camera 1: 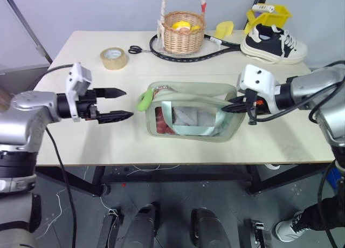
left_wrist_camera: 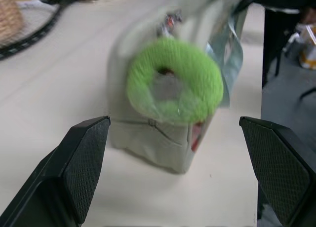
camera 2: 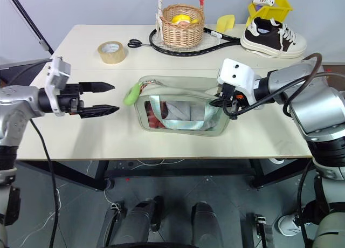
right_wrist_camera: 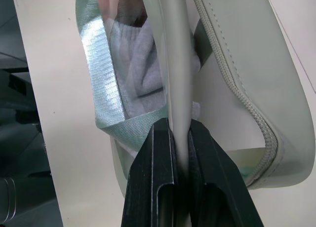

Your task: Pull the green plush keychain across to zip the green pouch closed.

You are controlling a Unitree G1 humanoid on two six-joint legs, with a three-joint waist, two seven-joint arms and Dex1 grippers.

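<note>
The green pouch [camera 1: 191, 118] stands mid-table, its clear window facing me with red and grey contents inside. The green plush keychain [camera 1: 144, 101] hangs at the pouch's left end; the left wrist view shows it as a fuzzy ring [left_wrist_camera: 197, 74]. My left gripper [camera 1: 128, 103] is open just left of the keychain, pointing at it without touching. My right gripper [camera 1: 227, 107] is shut on the pouch's right end. In the right wrist view its fingers [right_wrist_camera: 158, 177] pinch the pale rim of the pouch [right_wrist_camera: 237, 64], whose zip lies open there.
At the back of the table are a wicker basket [camera 1: 184, 31], a tape roll [camera 1: 114, 58], scissors [camera 1: 136, 49], a black racket [camera 1: 221, 45], a yellow wedge [camera 1: 224, 28] and a sneaker [camera 1: 272, 43]. The table's front edge [camera 1: 178, 163] lies near the pouch.
</note>
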